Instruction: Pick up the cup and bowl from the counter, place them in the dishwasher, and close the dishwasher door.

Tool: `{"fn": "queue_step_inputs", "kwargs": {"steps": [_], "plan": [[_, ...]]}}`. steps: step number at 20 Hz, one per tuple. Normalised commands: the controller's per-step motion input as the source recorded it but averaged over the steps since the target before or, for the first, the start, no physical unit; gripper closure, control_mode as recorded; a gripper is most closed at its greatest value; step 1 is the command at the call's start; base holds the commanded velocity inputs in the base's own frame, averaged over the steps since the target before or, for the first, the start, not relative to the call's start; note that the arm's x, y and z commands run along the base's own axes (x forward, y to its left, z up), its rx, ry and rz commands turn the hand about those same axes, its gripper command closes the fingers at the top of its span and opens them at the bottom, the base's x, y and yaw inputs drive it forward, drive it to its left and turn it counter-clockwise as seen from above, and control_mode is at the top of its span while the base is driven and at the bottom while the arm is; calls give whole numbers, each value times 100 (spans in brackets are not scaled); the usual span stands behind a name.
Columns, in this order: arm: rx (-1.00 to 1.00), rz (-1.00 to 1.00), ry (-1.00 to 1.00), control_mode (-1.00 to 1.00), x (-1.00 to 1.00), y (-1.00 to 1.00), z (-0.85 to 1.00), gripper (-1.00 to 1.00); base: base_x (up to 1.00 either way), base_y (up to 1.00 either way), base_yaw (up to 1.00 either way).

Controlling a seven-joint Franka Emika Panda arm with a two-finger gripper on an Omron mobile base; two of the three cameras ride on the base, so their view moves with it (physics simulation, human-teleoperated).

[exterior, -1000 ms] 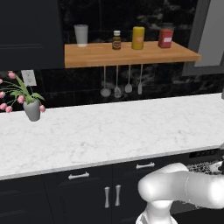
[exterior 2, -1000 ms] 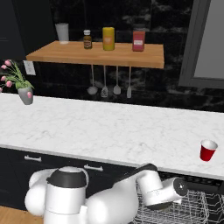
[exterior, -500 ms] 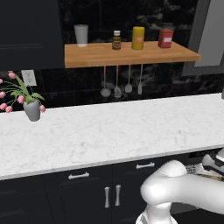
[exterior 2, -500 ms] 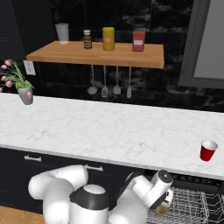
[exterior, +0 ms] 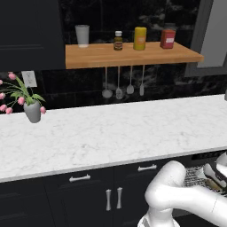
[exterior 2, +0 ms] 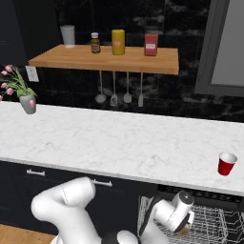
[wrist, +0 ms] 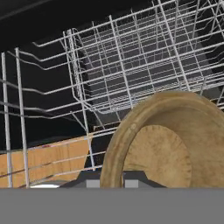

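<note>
Nearest the camera on the hand, the tan wooden bowl [wrist: 170, 140] looms large and tipped, its hollow facing the lens and its rim right at the gripper's base; the fingers seem closed on that rim, though the tips themselves are hidden, so the grip is a judgement from how the bowl hangs there. Just beyond the bowl lies the silver wire-mesh rack [wrist: 131, 65] of the black built-in dishwasher [exterior 2: 200, 224], pulled out, with dark interior behind it and a strip of wooden floor below. From the right base camera the gripper [exterior 2: 183, 228] sits low over that rack, beneath the edge of the long white marble counter [exterior 2: 119, 143], with a bit of the tan bowl showing under the wrist. The step in hand looks like setting the bowl into the rack: to do it well, I would lower it until its underside rests between the wires, keep the rim clear of the upright tines, and open the fingers only once it is supported, then withdraw straight up so nothing snags. Farther off from the rack, the red plastic cup [exterior 2: 227, 163] stands upright on the counter above and to the right, waiting its turn, and the dishwasher door remains to be closed last.
</note>
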Motion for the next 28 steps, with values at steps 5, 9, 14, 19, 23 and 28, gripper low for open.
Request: {"fn": "queue_step_inputs", "kwargs": {"steps": [5, 9, 14, 19, 23, 28], "plan": [[0, 0, 6, -100, 47, -64, -46, 100, 0, 0, 0], [0, 0, 8, -100, 33, -64, -69, 100, 0, 0, 0], [0, 3, 1, -100, 26, -22, -59, 100, 0, 0, 0], [4, 11, 0, -100, 4, -5, -36, 100, 0, 0, 0], [2, 6, 0, -100, -3, 0, -35, -100, 0, 0, 0], [0, 1, -3, -100, -6, 0, -3, -100, 0, 0, 0]]}}
